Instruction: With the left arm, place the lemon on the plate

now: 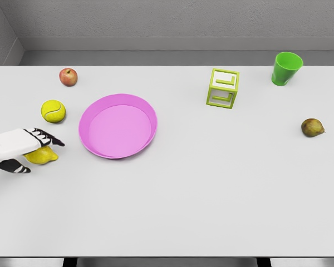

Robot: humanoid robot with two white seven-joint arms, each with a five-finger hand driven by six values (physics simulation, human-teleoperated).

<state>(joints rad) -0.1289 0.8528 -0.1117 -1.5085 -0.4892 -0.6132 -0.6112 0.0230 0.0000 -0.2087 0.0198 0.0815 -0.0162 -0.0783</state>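
Lemon (pixel 43 156) left of plate (pixel 118 125)

Lemon (pixel 43 156): yellow, on table, partly under a white hand, at plate's 8 o'clock, apart; plate (pixel 118 125): pink, round, flat, empty, left of centre

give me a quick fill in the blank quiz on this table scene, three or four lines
1. The left hand is over the lemon, which lies to the ____ of the pink plate in the picture.
2. The pink plate has ____ on it.
3. The fruit nearest the tennis ball, behind it, is a red ____.
4. The cup at the far right is coloured ____.

Missing words: left; nothing; apple; green
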